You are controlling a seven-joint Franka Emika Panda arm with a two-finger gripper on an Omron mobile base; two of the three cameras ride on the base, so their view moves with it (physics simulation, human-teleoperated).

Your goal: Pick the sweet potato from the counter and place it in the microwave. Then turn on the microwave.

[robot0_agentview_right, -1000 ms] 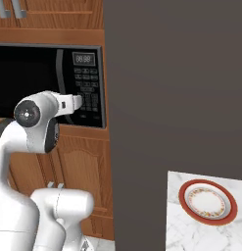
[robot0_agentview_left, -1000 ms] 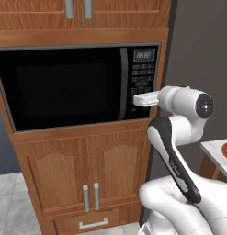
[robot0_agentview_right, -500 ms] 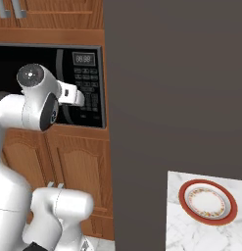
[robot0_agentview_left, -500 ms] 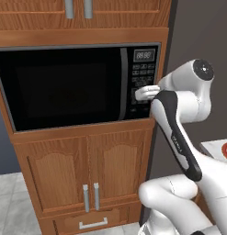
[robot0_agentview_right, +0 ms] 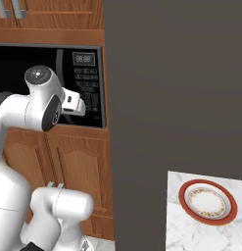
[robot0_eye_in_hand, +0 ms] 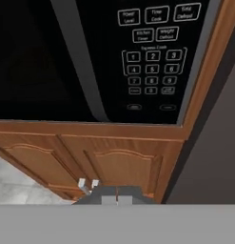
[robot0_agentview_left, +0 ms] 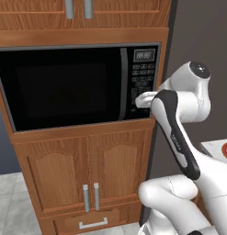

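Note:
The black microwave (robot0_agentview_left: 69, 87) sits built into wooden cabinets with its dark glass door closed. Its keypad (robot0_agentview_left: 142, 78) and small display are on the right side. My gripper (robot0_agentview_left: 138, 101) is level with the lower keypad and close in front of it, also seen from the other side (robot0_agentview_right: 83, 108). In the hand view the keypad (robot0_eye_in_hand: 152, 71) is close ahead, and the fingertips (robot0_eye_in_hand: 117, 196) sit together at the bottom, shut and holding nothing. The sweet potato is hidden. A corner of the speckled counter (robot0_agentview_right: 191, 235) lies at the right.
A red-rimmed plate (robot0_agentview_right: 208, 202) rests on the counter corner. A tall dark grey panel (robot0_agentview_right: 171, 83) stands right of the microwave. Wooden cabinet doors (robot0_agentview_left: 87, 174) with metal handles sit below it, and upper cabinets above.
The arm has kept its hand in about the same place in front of the keypad; the elbow joint has risen. The microwave door has stayed closed.

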